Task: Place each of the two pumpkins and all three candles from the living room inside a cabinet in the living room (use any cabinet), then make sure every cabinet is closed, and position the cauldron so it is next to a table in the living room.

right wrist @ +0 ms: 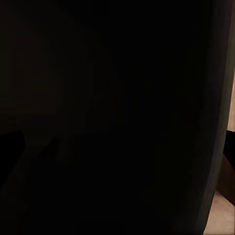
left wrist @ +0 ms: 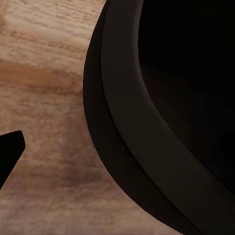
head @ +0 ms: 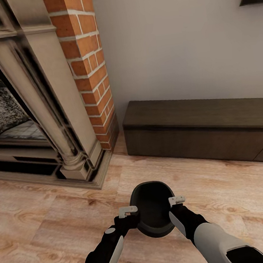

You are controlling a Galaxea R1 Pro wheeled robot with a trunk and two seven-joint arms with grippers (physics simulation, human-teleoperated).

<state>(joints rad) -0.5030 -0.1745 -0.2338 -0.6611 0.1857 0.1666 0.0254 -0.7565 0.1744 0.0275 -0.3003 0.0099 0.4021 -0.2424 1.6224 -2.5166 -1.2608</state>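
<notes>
Two grippers flank cauldron (head: 153,209), mouth facing up toward my head camera.

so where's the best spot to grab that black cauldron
Take the cauldron by its thick rolled rim, one claw on each side: the left claw from the pot's left, the right claw from its right. The belly is round and wide, so the raised lip at the open mouth is the likeliest firm hold.

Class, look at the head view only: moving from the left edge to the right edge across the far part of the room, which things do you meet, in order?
Beige fireplace → red brick column → long dark-brown cabinet against the wall.
</notes>
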